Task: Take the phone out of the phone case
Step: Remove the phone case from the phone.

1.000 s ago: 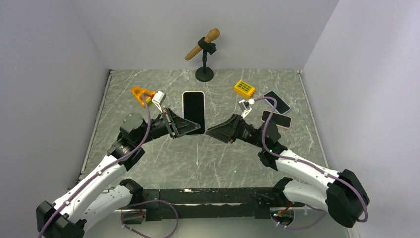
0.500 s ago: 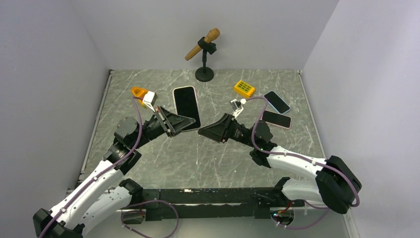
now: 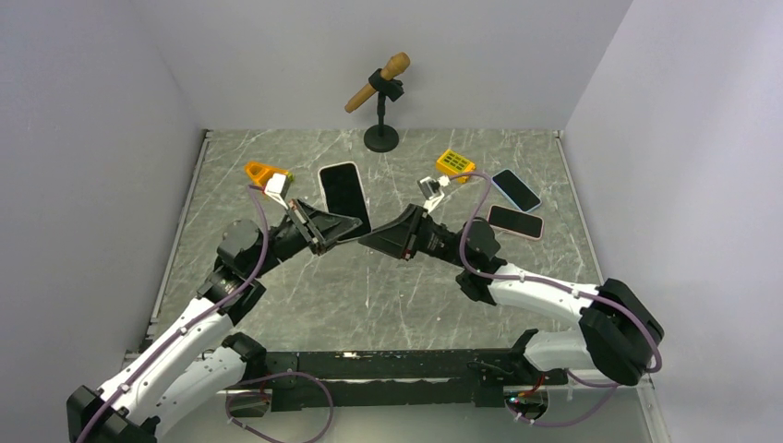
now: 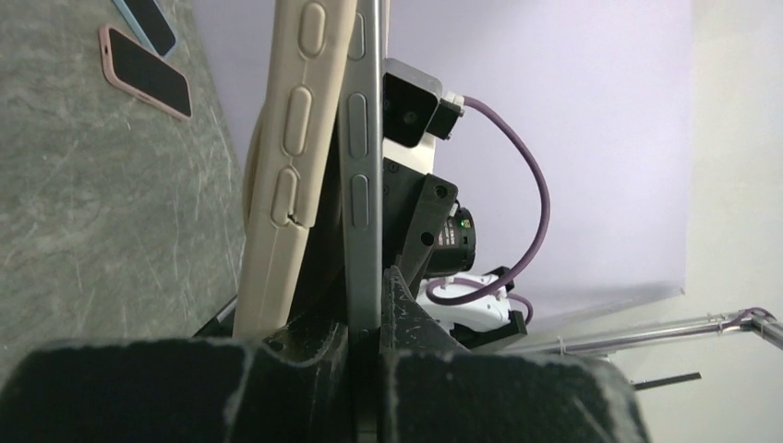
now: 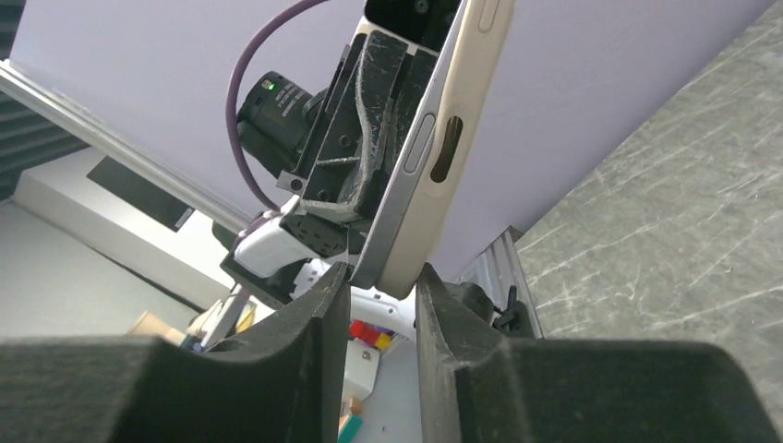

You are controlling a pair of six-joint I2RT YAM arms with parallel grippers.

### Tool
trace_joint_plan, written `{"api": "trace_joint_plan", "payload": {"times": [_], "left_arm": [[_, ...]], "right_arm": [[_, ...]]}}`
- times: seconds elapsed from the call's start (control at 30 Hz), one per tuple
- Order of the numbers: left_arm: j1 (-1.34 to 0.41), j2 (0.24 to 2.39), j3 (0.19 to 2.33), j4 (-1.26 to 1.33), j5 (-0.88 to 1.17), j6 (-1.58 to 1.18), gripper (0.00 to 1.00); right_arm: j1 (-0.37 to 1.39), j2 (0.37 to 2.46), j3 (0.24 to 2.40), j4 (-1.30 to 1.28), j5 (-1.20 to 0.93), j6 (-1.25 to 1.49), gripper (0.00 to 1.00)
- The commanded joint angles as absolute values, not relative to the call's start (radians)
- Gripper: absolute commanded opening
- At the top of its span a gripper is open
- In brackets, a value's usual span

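My left hand (image 4: pixel 362 346) is closed tight on the thin metal edge of the phone (image 4: pixel 360 185), and holds it up off the counter (image 3: pixel 369 295) near the middle, tilted, with the dark screen facing up. Along that edge the cream phone case (image 4: pixel 294 138) stands just beside the phone, its raised button covers next to the phone's own side buttons.

My right hand (image 5: pixel 381 277) meets the phone's lower end from the other side. Its two fingers (image 5: pixel 319 318) stand a narrow way apart, one on each face of the cased corner. They lie very close to it, but I cannot tell if they press on it.

Further off, on my right, a pink-cased phone (image 3: pixel 514 221) lies flat, and a blue-cased phone (image 3: pixel 515 189) lies just beyond it. A yellow block (image 3: pixel 455 163) sits near them. On my left lies an orange piece (image 3: pixel 261 173). At the far edge, a microphone (image 3: pixel 377 83) tilts on a black stand (image 3: pixel 381 137).
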State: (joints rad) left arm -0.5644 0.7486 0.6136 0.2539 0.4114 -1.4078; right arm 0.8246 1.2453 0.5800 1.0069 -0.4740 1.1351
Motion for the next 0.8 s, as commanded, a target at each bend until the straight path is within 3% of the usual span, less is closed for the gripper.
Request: {"api": "trace_joint_plan", "payload": {"times": [0.0, 0.07, 0.17, 0.2, 0.3, 0.47, 0.63, 0.77], "left_arm": [[-0.574, 0.719, 0.632, 0.384, 0.464, -1.445, 0.0], [-0.574, 0.704, 0.629, 0.378, 0.457, -1.448, 0.0], [-0.575, 0.681, 0.64, 0.33, 0.448, -1.427, 0.0], [-0.574, 0.678, 0.642, 0.321, 0.446, -1.423, 0.0], [-0.574, 0.675, 0.63, 0.346, 0.446, -1.441, 0.0], [-0.574, 0.675, 0.652, 0.327, 0.446, -1.436, 0.0], [-0.573, 0.678, 0.691, 0.286, 0.441, -1.413, 0.0], [-0.574, 0.679, 0.689, 0.291, 0.444, -1.42, 0.0]], "right_arm": [[0.837, 1.325, 0.682, 1.089, -0.458, 1.138, 0.29], [0.843, 1.348, 0.686, 1.131, -0.483, 1.141, 0.34], [0.846, 1.344, 0.636, 1.185, -0.468, 1.139, 0.56], [0.846, 1.336, 0.622, 1.185, -0.459, 1.134, 0.59], [0.849, 1.314, 0.601, 1.145, -0.448, 1.11, 0.6], [0.854, 1.312, 0.605, 1.141, -0.459, 1.106, 0.48], [0.855, 1.287, 0.549, 1.18, -0.443, 1.102, 0.58], [0.855, 1.271, 0.537, 1.183, -0.443, 1.094, 0.59]]}}
